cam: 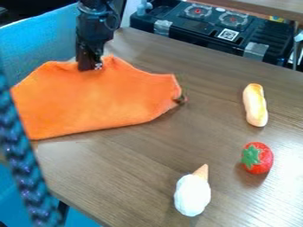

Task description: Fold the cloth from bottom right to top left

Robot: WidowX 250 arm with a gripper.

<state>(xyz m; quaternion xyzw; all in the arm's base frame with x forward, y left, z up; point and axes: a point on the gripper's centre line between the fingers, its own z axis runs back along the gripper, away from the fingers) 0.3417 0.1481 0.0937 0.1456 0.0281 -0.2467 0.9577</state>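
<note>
Your passage: bare tabletop [142, 150] between orange cloth [100, 102] and toy ice-cream cone [193, 195] | Your obstacles, view's right: elongated toy bread [255, 105], strawberry [258, 158] below it | Your obstacle, view's left: braided cord [25, 166], slanting downward.

A brown, wood-grained surface [118, 177] is shown, by which an orange cloth [95, 102] is carried. At the right-hand corner of the cloth, a small, dark thing [182, 98], too unclear to be named, is seen close against the fabric. Well apart to the right of the cloth, an elongated yellow-and-white toy bread [255, 105] is laid. To the lower right of the cloth, a red toy strawberry [257, 158] with a green leafy top is placed. Below the cloth and toward its right, a white toy ice cream [193, 194] is laid, its tan cone directed upward in the view.
</note>
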